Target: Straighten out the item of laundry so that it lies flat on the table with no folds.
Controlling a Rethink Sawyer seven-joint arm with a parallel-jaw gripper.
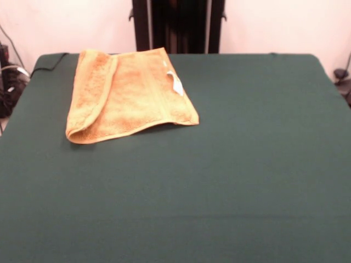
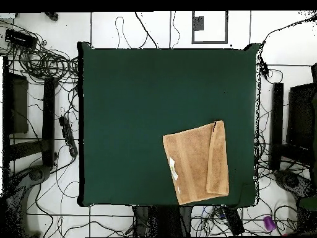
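- The robot's hand appears in neither view, so whether it is spread or pressed together cannot be told, and it holds and touches nothing that can be seen.
- For the same reason, the towel's place cannot be given relative to the hand; it lies alone on the counter.
- Front view: the golden-orange towel [image 1: 129, 93] lies in the far left part of the dark green counter [image 1: 230, 175], its far edge close to the counter's far edge.
- Its left side is folded over on itself, forming a thick rounded flap [image 1: 90, 93] that runs from far to near.
- A small white tag [image 1: 175, 82] sits on top near the towel's right edge, beside a woven band [image 1: 156, 90].
- The near hem lifts slightly, casting a thin shadow on the counter.
- Overhead view: the same towel [image 2: 195, 162] sits toward the lower right of the counter [image 2: 136, 99], with the folded strip [image 2: 218, 158] along its right side.
- Only this view shows the floor around the counter, strewn with black cables [image 2: 46, 65] and dark stands [image 2: 278, 124].
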